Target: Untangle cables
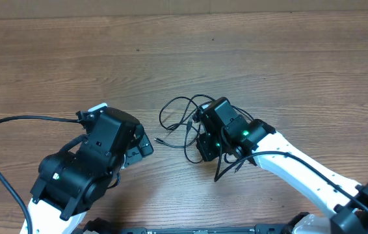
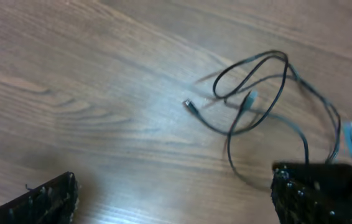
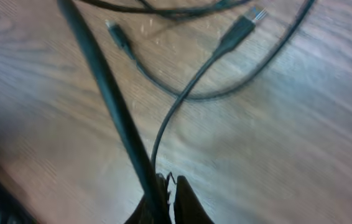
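**A:** Overhead first. Where are the cables?

**B:** The cables (image 1: 176,116) lie in a loose loop mid-table (image 1: 268,58), between the two arms. One bare end points toward the left gripper (image 1: 142,144). The right gripper (image 1: 205,148) sits on the loop's right edge, with strands running under it. I can't read either jaw gap from up here.

**A:** Left wrist?

**B:** The left gripper (image 2: 176,190) is wide open. One finger is at the bottom-left corner, the other at bottom-right, with bare wood between them, so it's holding nothing. The cables (image 2: 260,87) are ahead and to the right, crossing over each other. A small plug (image 2: 190,106) lies on the wood at the near side of the tangle. One strand drops behind the right-hand finger (image 2: 319,193); whether it touches is hard to tell, as the frame is blurred.

**A:** Right wrist?

**B:** The right gripper (image 3: 168,198) is fully closed, fingertips pressed together at the bottom edge. It is pinching the cables (image 3: 182,93): a thin strand rises straight out of the tips and ends in a USB plug (image 3: 245,23). A thicker, blurred strand runs from the tips up to the top-left. Another small plug (image 3: 117,35) lies on the wood, apart from the tips.
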Robot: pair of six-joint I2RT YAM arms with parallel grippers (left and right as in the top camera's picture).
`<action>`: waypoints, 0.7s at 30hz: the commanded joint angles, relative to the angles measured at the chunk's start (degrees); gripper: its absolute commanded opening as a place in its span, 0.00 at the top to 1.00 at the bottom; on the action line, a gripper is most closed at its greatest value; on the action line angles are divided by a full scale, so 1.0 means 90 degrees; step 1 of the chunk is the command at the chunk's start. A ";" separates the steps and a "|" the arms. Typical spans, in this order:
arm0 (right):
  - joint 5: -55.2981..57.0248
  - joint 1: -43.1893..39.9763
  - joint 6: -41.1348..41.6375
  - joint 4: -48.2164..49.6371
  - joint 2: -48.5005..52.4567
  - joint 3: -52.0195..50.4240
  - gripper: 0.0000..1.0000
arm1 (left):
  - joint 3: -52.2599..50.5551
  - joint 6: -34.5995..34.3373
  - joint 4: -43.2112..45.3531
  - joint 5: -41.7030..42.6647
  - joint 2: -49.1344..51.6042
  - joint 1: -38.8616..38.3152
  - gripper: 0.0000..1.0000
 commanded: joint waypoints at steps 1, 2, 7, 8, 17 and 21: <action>-0.0022 0.0017 -0.0119 -0.0420 -0.0886 0.0901 0.96 | -0.0165 -0.0136 0.0350 -0.0112 0.0238 -0.0015 0.00; -0.0019 0.0019 -0.0192 -0.0627 -0.1098 0.1134 0.96 | -0.0209 -0.0136 0.0495 -0.0058 0.0323 -0.0015 0.00; -0.0022 0.0017 -0.0204 -0.1270 -0.1987 0.2174 0.96 | -0.0457 -0.0134 0.1377 0.0529 0.0920 -0.0015 0.00; -0.0022 0.0019 -0.0204 -0.1355 -0.2125 0.2329 0.96 | -0.0476 -0.0134 0.1542 0.0648 0.1095 -0.0015 0.01; 0.0294 0.0017 -0.0415 -0.1804 -0.3415 0.3789 0.96 | -0.0476 -0.0136 0.2732 0.1379 0.3011 -0.0015 0.01; 0.1088 0.0017 -0.0413 -0.1809 -0.3750 0.4427 0.96 | -0.0476 -0.0134 0.3094 0.1800 0.3934 -0.0015 0.15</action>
